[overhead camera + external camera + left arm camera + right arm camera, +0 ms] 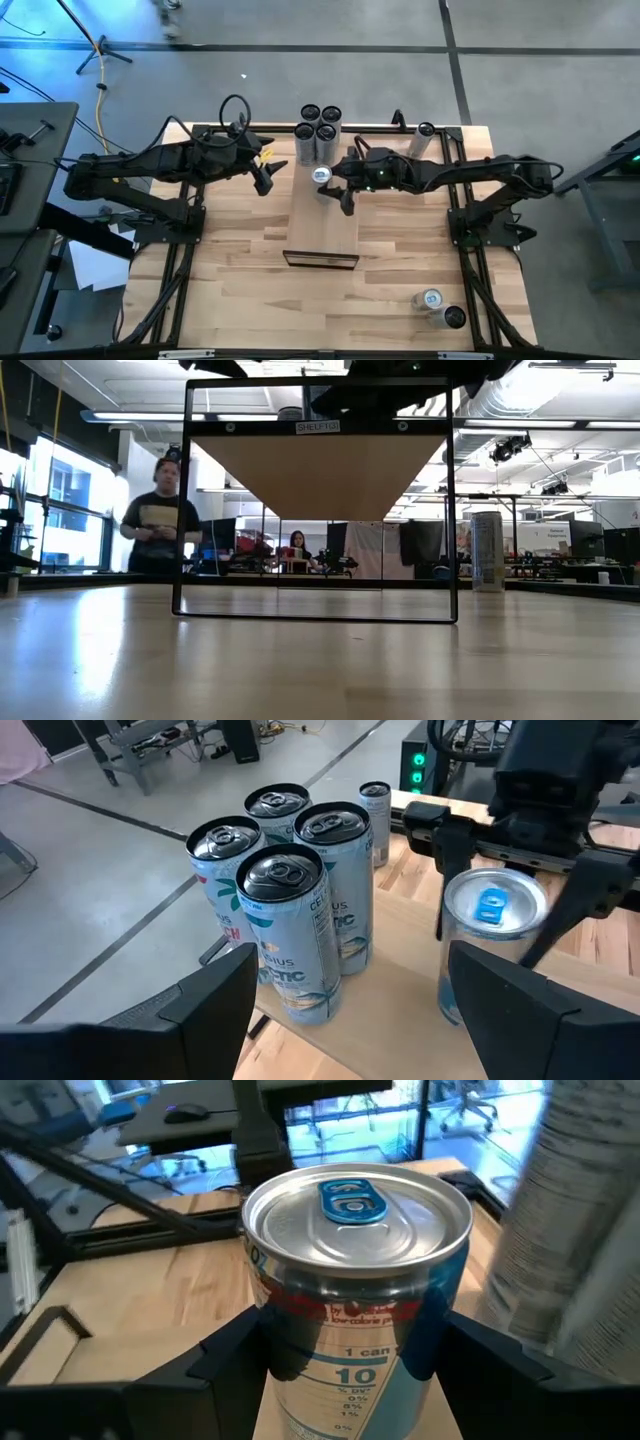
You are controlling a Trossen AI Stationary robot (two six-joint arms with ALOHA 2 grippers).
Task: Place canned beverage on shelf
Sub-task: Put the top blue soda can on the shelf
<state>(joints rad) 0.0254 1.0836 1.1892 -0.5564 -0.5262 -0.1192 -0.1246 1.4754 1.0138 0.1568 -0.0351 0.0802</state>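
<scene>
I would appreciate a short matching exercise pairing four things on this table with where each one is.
Things:
1. blue-tab can
2. four-can cluster
3. left gripper
4. two cans

Places:
A. near corner of the table on the right arm's side
B. between the right gripper's fingers, at the shelf's far end
C. open and empty, beside the shelf
D. standing on the shelf, at its far end

Pairs: 1-B, 2-D, 3-C, 4-A

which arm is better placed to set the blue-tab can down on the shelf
Right. The right gripper already clasps the blue-tab can over the shelf; the left gripper hangs open beside it, holding nothing.
</scene>
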